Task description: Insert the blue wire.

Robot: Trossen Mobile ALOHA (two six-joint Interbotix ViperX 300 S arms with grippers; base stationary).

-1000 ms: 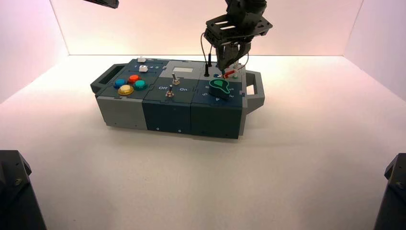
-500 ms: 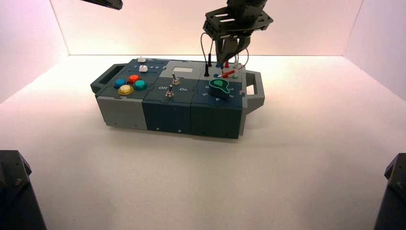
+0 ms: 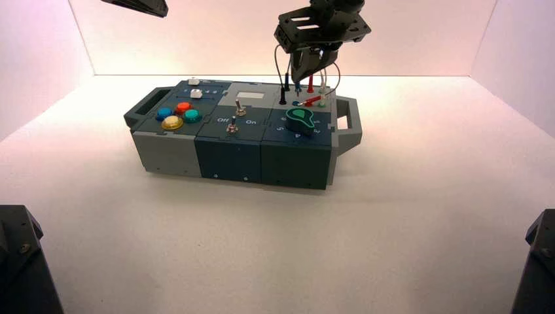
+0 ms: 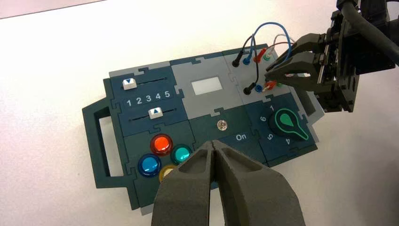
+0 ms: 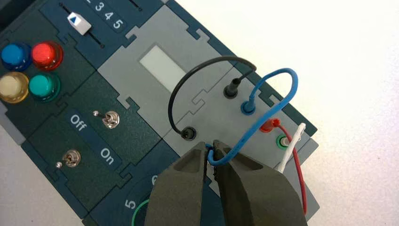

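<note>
The blue wire arches up from one blue plug seated in the grey panel of the box. Its other end runs down between the fingers of my right gripper, which is shut on it. In the high view the right gripper hangs above the box's far right corner, and a blue plug dangles under it, a little above the panel. From the left wrist view that plug sits beside a black plug. My left gripper is shut and empty, raised high at the far left.
A black looped wire is plugged in next to the blue one, and a red-plugged wire and a green socket lie on the other side. A green knob, two toggle switches and coloured buttons fill the box's front.
The right gripper has stayed just over the panel, still shut on the blue wire's end. The left arm has barely moved.
</note>
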